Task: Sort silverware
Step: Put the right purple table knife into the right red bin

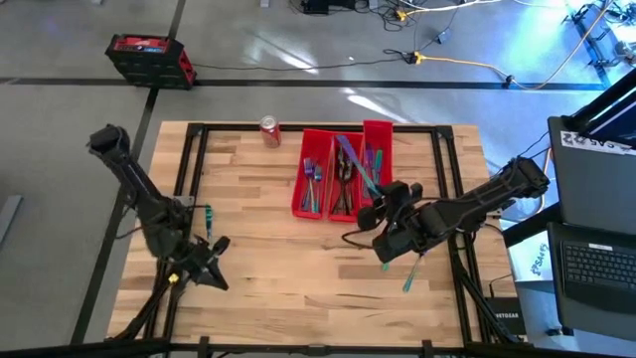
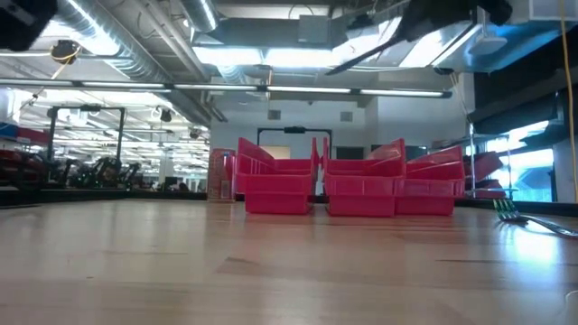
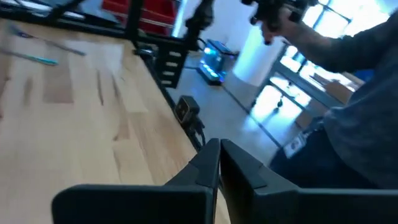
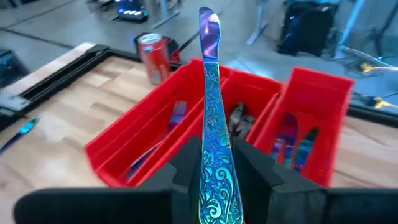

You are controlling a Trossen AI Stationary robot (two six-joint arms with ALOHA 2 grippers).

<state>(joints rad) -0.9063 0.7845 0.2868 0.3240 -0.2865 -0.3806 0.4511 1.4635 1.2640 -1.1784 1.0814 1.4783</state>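
Note:
My right gripper (image 1: pixel 374 201) hovers just near of three red bins (image 1: pixel 343 174) and is shut on an iridescent knife (image 4: pixel 210 93), whose blade reaches out over the bins. The left bin holds forks (image 4: pixel 176 116), the middle one dark spoons (image 4: pixel 239 118), and the right one knives (image 4: pixel 292 142). A teal fork (image 1: pixel 410 272) lies flat on the table near the right edge and also shows in the low view (image 2: pixel 524 218). Another teal piece (image 1: pixel 209 212) lies beside my left arm. My left gripper (image 1: pixel 217 257) is shut, empty, near the near-left corner. My right gripper pinches the knife's ornate handle (image 4: pixel 217 171) between its two fingers (image 4: pixel 258 165). The knife runs along the fingers, its blade tip (image 4: pixel 208 25) sticking forward and upward toward the far side. It is lifted clear above the bins.
A red soda can (image 1: pixel 269 130) stands at the far edge, left of the bins. Black frame rails (image 1: pixel 189 169) run along the table's left and right sides. Bare wood (image 1: pixel 288 268) spreads between the arms. A person's grey sleeve (image 3: pixel 367 74) shows beyond the table's edge.

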